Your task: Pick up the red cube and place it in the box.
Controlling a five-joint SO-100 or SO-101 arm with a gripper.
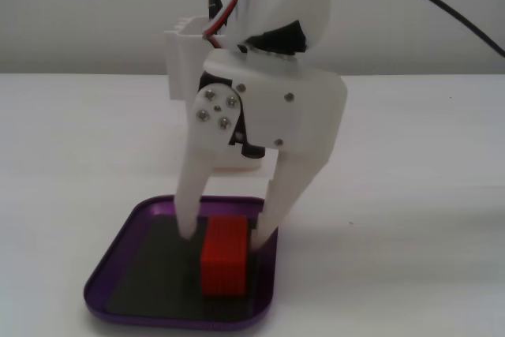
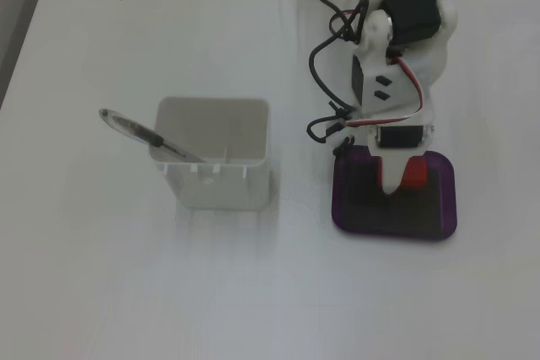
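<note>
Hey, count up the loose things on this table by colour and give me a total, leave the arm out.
Red: 1, the red cube, sitting in the tray between the open end effector fingers
Purple: 1, the tray
White: 1, the tall container
Dark: 1, the pen leaning in that container
Total: 4

Both fixed views are pretty soft and washed out; bright even light blows out the white desk (image 2: 126,292), shadows stay faint.
</note>
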